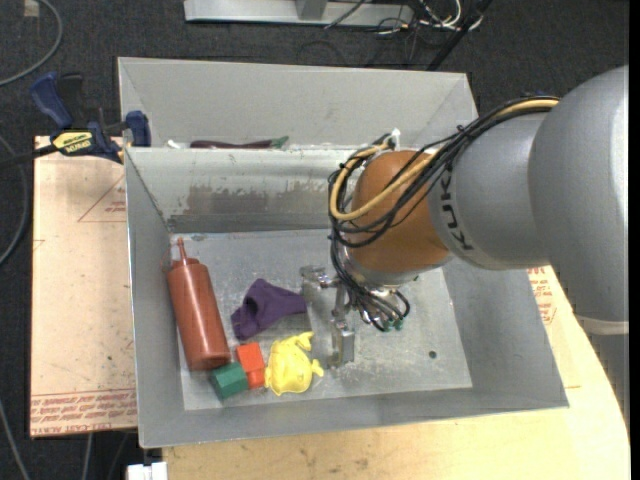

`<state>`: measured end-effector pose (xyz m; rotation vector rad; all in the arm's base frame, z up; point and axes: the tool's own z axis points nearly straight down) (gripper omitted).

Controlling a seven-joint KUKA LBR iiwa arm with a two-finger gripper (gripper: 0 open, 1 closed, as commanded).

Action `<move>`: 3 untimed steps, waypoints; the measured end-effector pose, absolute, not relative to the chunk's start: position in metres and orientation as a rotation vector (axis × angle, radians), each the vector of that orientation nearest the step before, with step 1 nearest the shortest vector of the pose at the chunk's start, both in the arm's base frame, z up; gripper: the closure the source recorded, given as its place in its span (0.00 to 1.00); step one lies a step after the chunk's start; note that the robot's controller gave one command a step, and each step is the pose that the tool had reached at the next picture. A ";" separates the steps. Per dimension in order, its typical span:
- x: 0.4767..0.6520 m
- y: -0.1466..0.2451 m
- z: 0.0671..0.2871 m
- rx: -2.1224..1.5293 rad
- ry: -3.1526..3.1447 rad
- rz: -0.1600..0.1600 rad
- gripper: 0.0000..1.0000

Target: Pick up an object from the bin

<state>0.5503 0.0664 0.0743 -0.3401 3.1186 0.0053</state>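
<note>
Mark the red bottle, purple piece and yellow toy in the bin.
red bottle (pixel 197 313), camera view, middle of its body.
purple piece (pixel 262 306), camera view, its middle.
yellow toy (pixel 288 366), camera view, its centre.

Yellow toy (pixel 289 368) sits low at the front of the bin (pixel 440 363), left of centre. It's a soft, lumpy, crumpled-looking shape, lying flat on the grey floor. Its left side touches a small orange block (pixel 251 360), and a purple piece (pixel 265 306) lies just behind it.
</note>
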 end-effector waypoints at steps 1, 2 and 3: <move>0.551 0.088 0.105 -0.361 3.127 0.003 0.00; 0.558 0.107 0.137 -0.281 3.116 0.008 0.00; 0.546 0.104 0.125 0.058 3.138 0.006 0.00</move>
